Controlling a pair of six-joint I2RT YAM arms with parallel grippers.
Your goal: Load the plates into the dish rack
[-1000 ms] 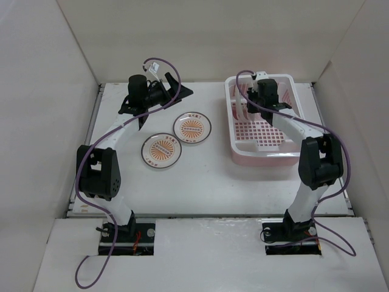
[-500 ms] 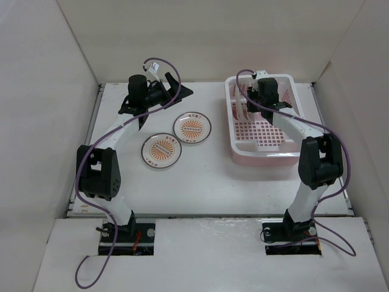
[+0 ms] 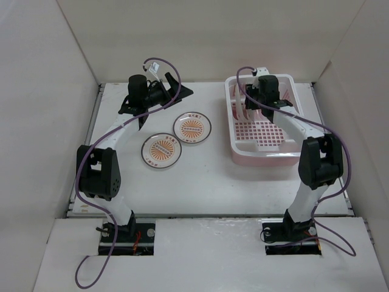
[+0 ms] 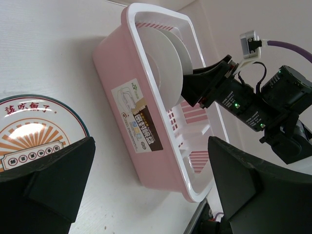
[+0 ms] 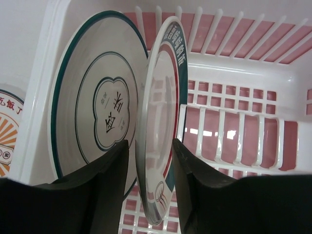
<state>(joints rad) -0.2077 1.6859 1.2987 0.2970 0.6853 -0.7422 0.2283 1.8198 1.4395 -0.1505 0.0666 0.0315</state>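
Observation:
Two plates with orange sunburst centres (image 3: pixel 192 127) (image 3: pixel 161 150) lie flat on the table left of the pink dish rack (image 3: pixel 262 159). Two more plates stand on edge at the rack's left end: one with thin dark rings (image 5: pixel 97 97) and one with a green-red rim (image 5: pixel 158 122). My right gripper (image 5: pixel 151 146) straddles the green-red plate's edge, its fingers slightly apart from it, open. My left gripper (image 3: pixel 181 96) hovers wide open behind the sunburst plates, holding nothing. In the left wrist view, a sunburst plate (image 4: pixel 29 131) shows at the left and the rack (image 4: pixel 131 97) ahead.
The rack's right part (image 5: pixel 234 126) shows bare grid floor and upright dividers. White walls enclose the table on three sides. The right arm reaches over the rack (image 3: pixel 285 121).
My right gripper's jaws have parted from the green-red plate, which stays standing in the rack. The left arm has not moved.

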